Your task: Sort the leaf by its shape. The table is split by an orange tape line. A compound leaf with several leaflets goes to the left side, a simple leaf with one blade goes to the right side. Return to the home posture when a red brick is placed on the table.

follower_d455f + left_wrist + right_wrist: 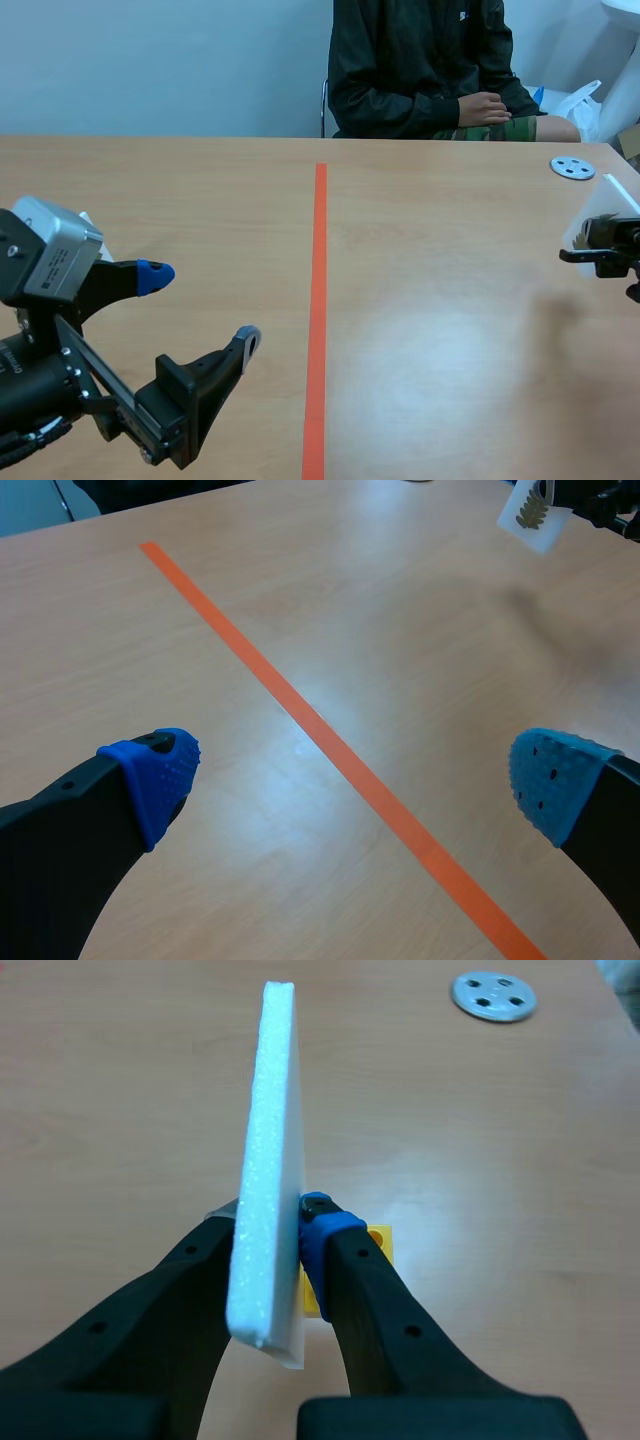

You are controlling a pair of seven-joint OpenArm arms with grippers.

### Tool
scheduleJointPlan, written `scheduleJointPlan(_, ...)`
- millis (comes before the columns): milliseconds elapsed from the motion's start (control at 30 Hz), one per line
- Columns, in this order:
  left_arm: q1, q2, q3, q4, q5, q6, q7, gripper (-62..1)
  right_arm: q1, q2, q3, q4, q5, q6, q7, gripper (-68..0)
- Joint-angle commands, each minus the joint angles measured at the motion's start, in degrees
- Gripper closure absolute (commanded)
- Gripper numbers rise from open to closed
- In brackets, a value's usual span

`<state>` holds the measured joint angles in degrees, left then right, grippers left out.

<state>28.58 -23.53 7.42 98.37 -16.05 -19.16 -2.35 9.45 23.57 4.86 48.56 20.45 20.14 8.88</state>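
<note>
White foam leaf card (272, 1160) clamped between the right jaws.

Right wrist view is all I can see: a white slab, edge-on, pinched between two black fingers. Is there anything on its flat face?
Observer: Yes. The left wrist view shows the face of the white foam card. It carries a picture of one olive-brown leaf, too small to tell whether it has one blade or several leaflets.
Operator: Which side of the orange line is it on?
Observer: In the scene view the right gripper holds it to the right of the orange tape line, near the right edge of the table.
Operator: And the other arm?
Observer: The left gripper is open and holds nothing, to the left of that line.
</note>
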Motion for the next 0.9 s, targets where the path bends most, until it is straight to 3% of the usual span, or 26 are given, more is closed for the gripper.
scheduleJointPlan(0,-0.17,-0.33,-0.48,0.81,-0.37,-0.04,-0.81,-62.3,2.56,-0.17,-0.07,-0.74,0.63,-0.98,1.38,-1.3)
scheduleJointPlan(133,-0.20,-0.33,-0.48,0.81,-0.37,-0.04,-0.81,-62.3,6.32,-1.40,-0.81,-6.75,0.39,-2.64,1.44,-1.3)
scheduleJointPlan(367,-1.03,-0.33,-0.48,0.81,-0.37,-0.02,-0.81,-62.3,7.50,-2.03,-3.72,-10.27,-0.94,-9.05,1.68,-1.5)
scheduleJointPlan(600,-1.79,-0.33,-0.48,0.81,-0.37,0.13,-0.79,-62.3,7.34,-2.14,-3.87,-10.27,-2.23,-9.22,1.03,-4.6)
scheduleJointPlan(867,-1.79,-0.33,-0.48,0.81,-0.37,0.13,-0.79,-62.3,6.84,-2.12,-3.87,-10.25,-2.16,-8.98,0.26,-23.3)
